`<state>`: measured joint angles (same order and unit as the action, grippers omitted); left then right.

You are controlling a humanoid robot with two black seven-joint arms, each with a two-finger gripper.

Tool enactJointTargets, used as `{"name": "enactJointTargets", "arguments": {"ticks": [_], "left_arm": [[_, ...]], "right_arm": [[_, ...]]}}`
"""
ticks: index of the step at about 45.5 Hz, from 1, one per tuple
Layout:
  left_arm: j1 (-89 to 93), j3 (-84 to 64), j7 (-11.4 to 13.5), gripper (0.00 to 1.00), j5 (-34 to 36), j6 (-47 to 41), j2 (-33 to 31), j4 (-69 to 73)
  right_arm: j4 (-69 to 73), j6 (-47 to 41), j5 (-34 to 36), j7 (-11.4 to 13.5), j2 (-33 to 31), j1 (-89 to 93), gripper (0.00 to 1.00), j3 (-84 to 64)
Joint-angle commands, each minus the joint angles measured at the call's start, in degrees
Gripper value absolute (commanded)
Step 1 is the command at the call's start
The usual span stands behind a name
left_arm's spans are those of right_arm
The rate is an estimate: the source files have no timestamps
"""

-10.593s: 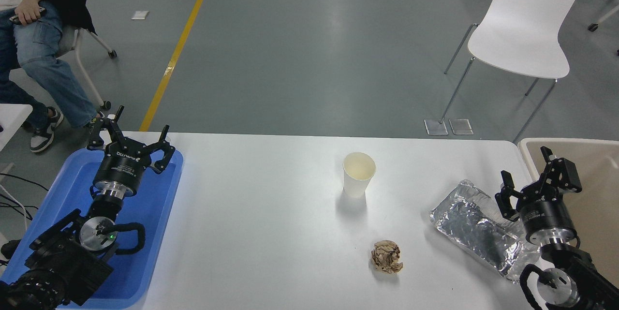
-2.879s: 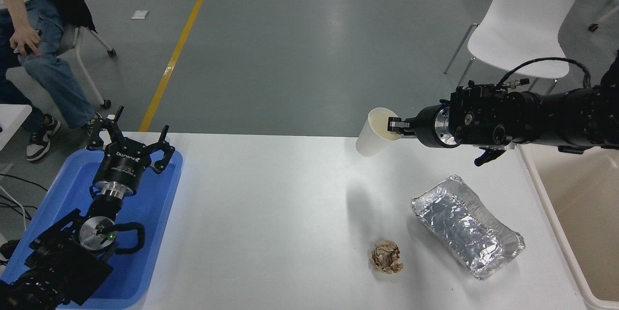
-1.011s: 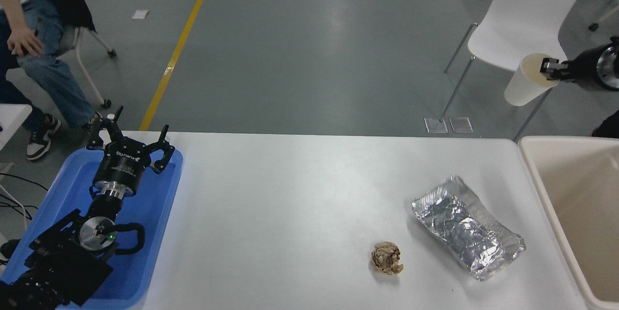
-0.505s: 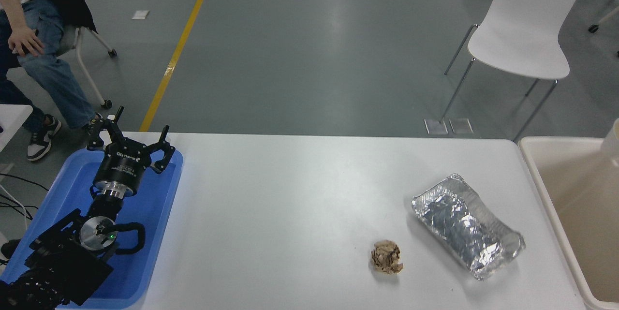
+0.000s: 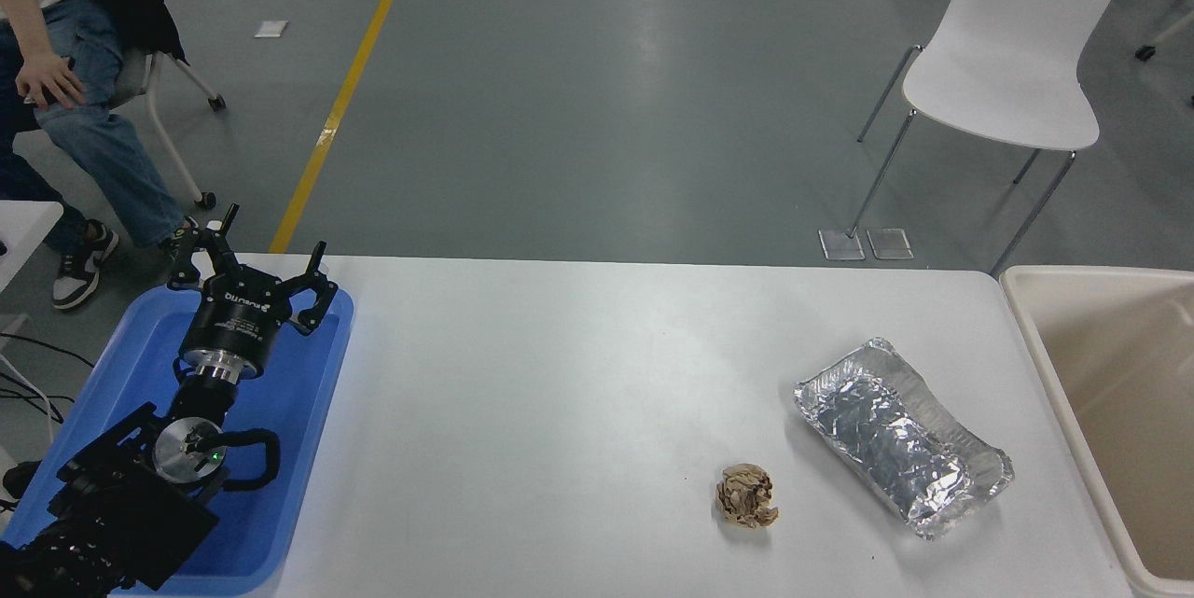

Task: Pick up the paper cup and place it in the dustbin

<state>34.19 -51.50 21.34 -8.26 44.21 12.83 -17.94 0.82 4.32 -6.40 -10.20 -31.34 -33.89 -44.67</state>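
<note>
Head view: neither the paper cup nor the right end effector shows anywhere, so its grip state and the cup's whereabouts cannot be told; the visible part of the dustbin (image 5: pixel 1031 337) holds nothing, though most of it runs off the right edge. The bin stands against the worktop's (image 5: pixel 560 393) right end, likely so that a short swing reaches it. The left end effector (image 5: pixel 250 279) is parked over the blue tray (image 5: pixel 322 411), fingers spread and grasping nothing. 2 leftovers lie near the bin side: a foil tray (image 5: pixel 900 435) and a brown paper ball (image 5: pixel 746 495), apart. The worktop's middle offers wide free room.
</note>
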Motion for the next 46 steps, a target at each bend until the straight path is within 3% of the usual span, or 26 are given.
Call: {"name": "enactJointTargets", "arguments": {"ticks": [1,7,8,11,15,18,33,46], "left_arm": [[0.00,0.00,-0.07,1.00,0.00,0.00,0.00,0.01],[0.00,0.00,-0.07,1.00,0.00,0.00,0.00,0.01],[0.00,0.00,0.02,1.00,0.00,0.00,0.00,0.01],[0.00,0.00,-0.07,1.00,0.00,0.00,0.00,-0.07],[0.00,0.00,0.02,1.00,0.00,0.00,0.00,0.01],[0.00,0.00,0.02,1.00,0.00,0.00,0.00,0.01],[0.00,0.00,-0.07,1.00,0.00,0.00,0.00,0.01],[0.00,0.00,-0.07,1.00,0.00,0.00,0.00,-0.07]], "right_arm": [[-0.29,2.01,-0.01,0.00,1.28,2.07,0.00,2.04],[-0.21,2.01,0.07,0.00,1.20,1.99,0.00,2.13],[-0.21,2.01,0.07,0.00,1.20,1.90,0.04,2.13],[-0.21,2.01,0.25,0.00,1.20,1.90,0.35,2.48],[-0.12,2.01,0.16,-0.08,1.20,1.81,0.63,3.79],[-0.12,2.10,0.16,-0.08,1.11,1.64,1.00,4.67],[1.81,1.13,-0.27,-0.08,0.23,-3.54,1.00,4.06],[15.51,1.04,-0.72,-0.08,-2.06,-26.38,1.00,-10.96]]}}
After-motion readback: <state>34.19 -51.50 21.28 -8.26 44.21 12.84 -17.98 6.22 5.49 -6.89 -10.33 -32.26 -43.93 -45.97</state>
